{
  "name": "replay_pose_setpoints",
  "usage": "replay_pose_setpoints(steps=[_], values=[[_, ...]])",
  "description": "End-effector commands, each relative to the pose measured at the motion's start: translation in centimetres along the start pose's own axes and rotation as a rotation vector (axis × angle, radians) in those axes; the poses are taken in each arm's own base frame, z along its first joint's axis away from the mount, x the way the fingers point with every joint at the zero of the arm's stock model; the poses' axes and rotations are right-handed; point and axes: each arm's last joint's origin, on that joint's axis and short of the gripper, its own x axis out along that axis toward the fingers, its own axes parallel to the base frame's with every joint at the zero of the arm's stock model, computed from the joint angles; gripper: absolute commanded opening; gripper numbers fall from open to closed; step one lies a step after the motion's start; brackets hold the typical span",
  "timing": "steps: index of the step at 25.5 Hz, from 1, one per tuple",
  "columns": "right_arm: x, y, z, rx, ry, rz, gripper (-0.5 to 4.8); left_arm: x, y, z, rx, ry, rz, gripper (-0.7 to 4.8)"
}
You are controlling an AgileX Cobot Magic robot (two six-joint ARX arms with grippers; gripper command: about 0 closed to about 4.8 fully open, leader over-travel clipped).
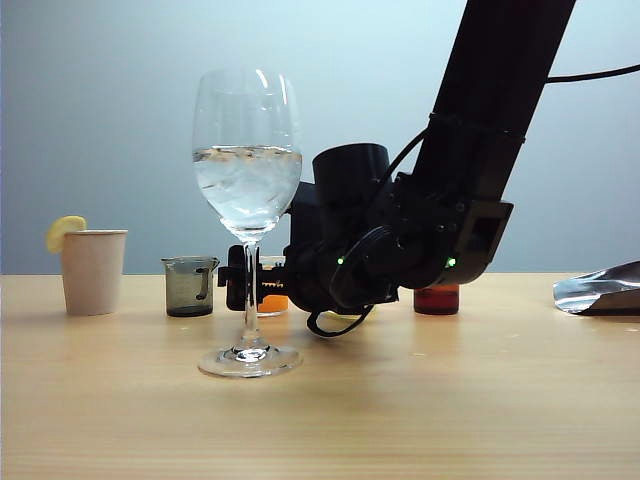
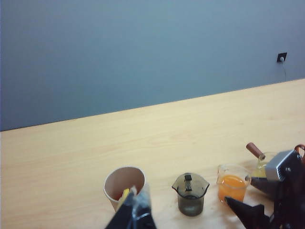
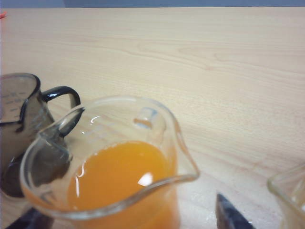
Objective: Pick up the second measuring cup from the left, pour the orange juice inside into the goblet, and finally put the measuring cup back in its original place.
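The second measuring cup from the left is a small clear glass cup holding orange juice. It stands on the table behind the goblet, a tall wine glass with clear liquid and ice. My right gripper is open, with one dark finger on each side of the cup; a gap shows beside one finger. In the exterior view the right gripper sits low at the cup, behind the goblet's stem. My left gripper hangs shut and empty above the paper cup, out of the exterior view.
A smoky grey cup stands right next to the orange one. A beige paper cup with a lemon slice is at the far left. A cup of pale yellow liquid and one of dark red-brown liquid stand to the right. Crumpled foil lies at the right edge.
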Motion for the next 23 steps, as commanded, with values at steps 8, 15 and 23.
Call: replay_pose_setpoints(steps=[8, 15, 23], values=[[1.5, 0.4, 0.3, 0.029, -0.008, 0.002, 4.31, -0.1, 0.0, 0.0, 0.004, 0.012, -0.001, -0.06], [1.5, 0.6, -0.4, 0.083, 0.005, 0.005, 4.3, -0.1, 0.0, 0.0, 0.004, 0.013, -0.002, -0.06], [1.6, 0.8, -0.8, 0.085, -0.004, 0.015, 4.26, -0.1, 0.0, -0.3, 0.004, 0.042, -0.005, -0.06]])
